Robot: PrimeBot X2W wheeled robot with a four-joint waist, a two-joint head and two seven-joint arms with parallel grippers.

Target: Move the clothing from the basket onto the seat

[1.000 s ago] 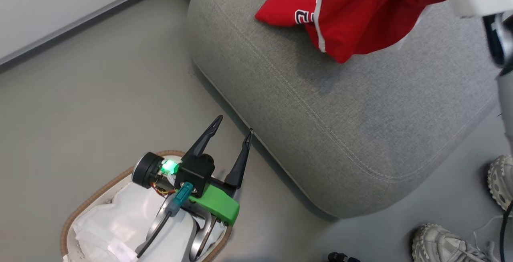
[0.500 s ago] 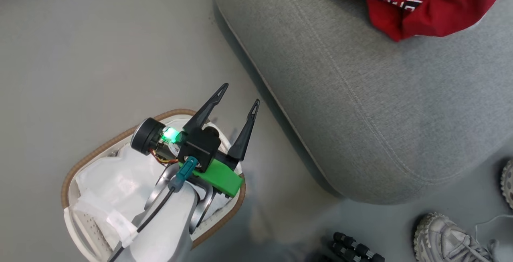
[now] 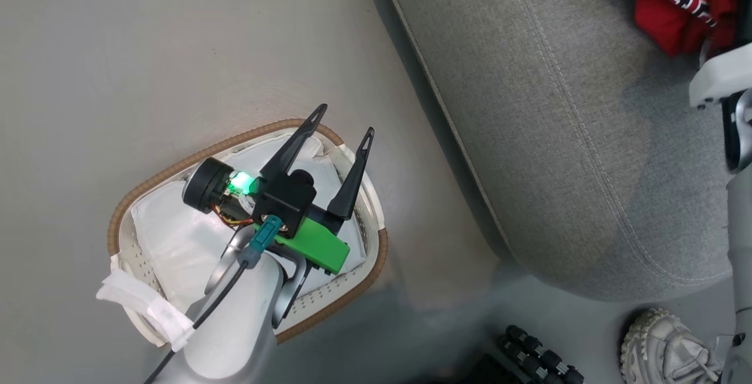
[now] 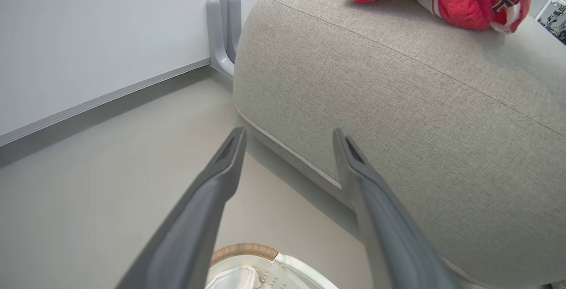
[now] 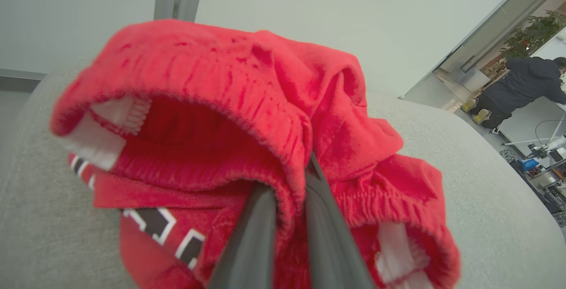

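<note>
— Two dark fingers of the right gripper are clamped on the clothing; their tips are buried in red folds.
— Where is the clothing found?
— On the seat, partly cut off in the head view. Fingers of the left gripper are spread, empty, above the basket.

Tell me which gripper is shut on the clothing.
The right gripper: it pinches the red clothing lying on the seat. The left gripper stands open above the basket, holding nothing.
</note>
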